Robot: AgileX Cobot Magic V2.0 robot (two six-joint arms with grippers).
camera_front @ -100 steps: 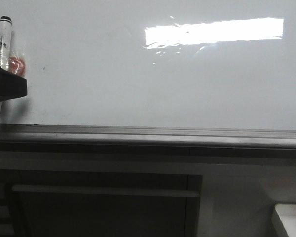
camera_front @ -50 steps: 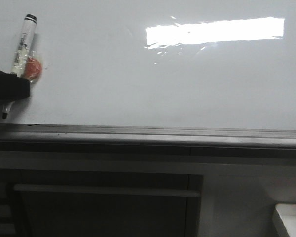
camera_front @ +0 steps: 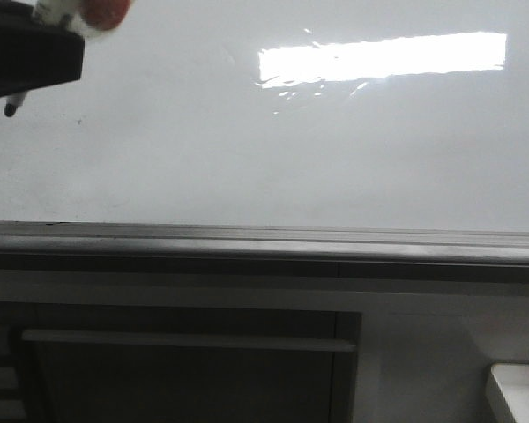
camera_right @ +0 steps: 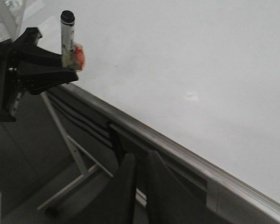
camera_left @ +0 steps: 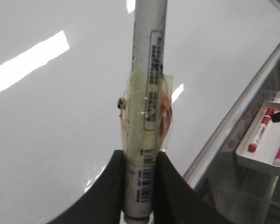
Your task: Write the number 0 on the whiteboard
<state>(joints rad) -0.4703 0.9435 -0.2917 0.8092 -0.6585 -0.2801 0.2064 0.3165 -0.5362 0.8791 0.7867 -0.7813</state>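
Holding one marker (camera_left: 144, 112), a light, stiff and rather slippery tube, the left gripper (camera_left: 139, 186) has its fingers (camera_left: 107, 186) clamped on the taped lower barrel, which seems the right place to grip. One whiteboard (camera_front: 291, 150), hard and glossy, stands upright behind it, and no number 0 is on it yet. The right gripper (camera_right: 137, 186) holds nothing, its fingers nearly together.

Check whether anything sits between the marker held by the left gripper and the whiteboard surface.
Nothing visible does. The left gripper holds the marker over bare whiteboard; no 0 is drawn yet.
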